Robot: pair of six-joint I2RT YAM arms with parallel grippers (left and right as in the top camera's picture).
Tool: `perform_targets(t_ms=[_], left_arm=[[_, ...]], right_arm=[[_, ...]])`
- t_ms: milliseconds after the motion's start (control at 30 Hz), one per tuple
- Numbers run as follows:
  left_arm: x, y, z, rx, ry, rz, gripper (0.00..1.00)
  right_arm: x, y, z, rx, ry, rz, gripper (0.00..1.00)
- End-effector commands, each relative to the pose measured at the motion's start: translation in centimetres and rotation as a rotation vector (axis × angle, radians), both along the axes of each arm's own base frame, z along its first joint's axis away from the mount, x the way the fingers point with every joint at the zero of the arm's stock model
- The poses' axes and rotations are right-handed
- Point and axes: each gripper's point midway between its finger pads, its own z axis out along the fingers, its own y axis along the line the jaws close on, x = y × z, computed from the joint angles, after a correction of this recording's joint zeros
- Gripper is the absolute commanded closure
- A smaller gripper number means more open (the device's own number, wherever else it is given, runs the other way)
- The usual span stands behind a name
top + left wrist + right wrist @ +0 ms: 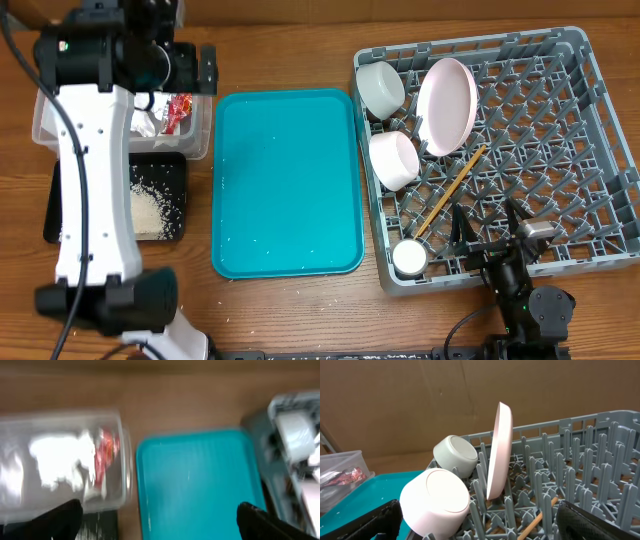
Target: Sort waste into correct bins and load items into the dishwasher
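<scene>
The clear tub (pixel 45 125) holds the red wrapper (pixel 180 108) and white napkin (pixel 146 121); both also show in the blurred left wrist view, the wrapper (pixel 106 455) beside the napkin (pixel 60 459). The black tray (pixel 60 200) holds rice (pixel 150 206). My left gripper (pixel 200 72) (pixel 160 522) hangs open and empty over the tub's right end. The grey dish rack (pixel 560 150) holds a grey-white bowl (pixel 380 88) (pixel 455 455), a pink plate (pixel 447 105) (pixel 500 450) on edge, a white bowl (pixel 394 160) (pixel 436 502), chopsticks (pixel 450 190) (pixel 537 522) and a small cup (pixel 409 258). My right gripper (pixel 490 235) (pixel 482 527) is open and empty at the rack's front edge.
The teal serving tray (pixel 288 180) (pixel 200 485) lies between the bins and the rack, with a few white specks on it. The left arm's white body (pixel 90 180) covers part of the tub and black tray. The table is brown wood (pixel 290 310).
</scene>
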Motion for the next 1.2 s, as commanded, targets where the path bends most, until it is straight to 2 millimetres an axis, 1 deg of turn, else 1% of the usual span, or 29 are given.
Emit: perform_targets(t_ms=[0, 100, 233, 400, 433, 500, 633, 833, 1000, 1100, 1167], left_arm=[[-1.6, -1.8, 4.2, -0.041, -0.229, -0.065, 0.0], [-2.9, -1.8, 4.2, -0.038, -0.337, -0.068, 0.0], [-6.1, -1.8, 2.4, -0.033, -0.422, -0.069, 0.0], [-10.5, -1.2, -1.7, -0.005, -0.499, -0.04, 0.0], [-11.3, -1.2, -2.8, -0.003, -0.518, -0.037, 0.0], [-12.5, -1.2, -4.5, -0.001, -0.557, -0.038, 0.0], [-14.9, -1.2, -8.6, 0.002, -0.673, -0.039, 0.0], [-17.2, -1.2, -12.2, 0.006, -0.793, -0.038, 0.0], [-18.4, -1.1, -14.3, 0.014, -0.85, -0.029, 0.0], [-18.7, -1.0, -15.0, 0.019, -0.876, -0.03, 0.0], [-19.0, -1.0, -15.6, 0.025, -0.857, -0.03, 0.0]], right_arm=[[0.0, -0.3, -0.2, -0.001, -0.005, -0.014, 0.0], [0.0, -0.3, -0.2, -0.001, -0.005, -0.015, 0.0], [0.0, -0.3, -0.2, -0.001, -0.005, -0.014, 0.0], [0.0, -0.3, -0.2, -0.001, -0.005, -0.014, 0.0], [0.0, -0.3, -0.2, -0.001, -0.005, -0.014, 0.0], [0.0, -0.3, -0.2, -0.001, -0.005, -0.014, 0.0], [0.0, -0.3, -0.2, -0.001, -0.005, -0.014, 0.0], [0.0, -0.3, -0.2, -0.001, -0.005, -0.014, 0.0], [0.0, -0.3, -0.2, -0.001, -0.005, -0.014, 0.0], [0.0, -0.3, -0.2, -0.001, -0.005, -0.014, 0.0], [0.0, -0.3, -0.2, -0.001, -0.005, -0.014, 0.0]])
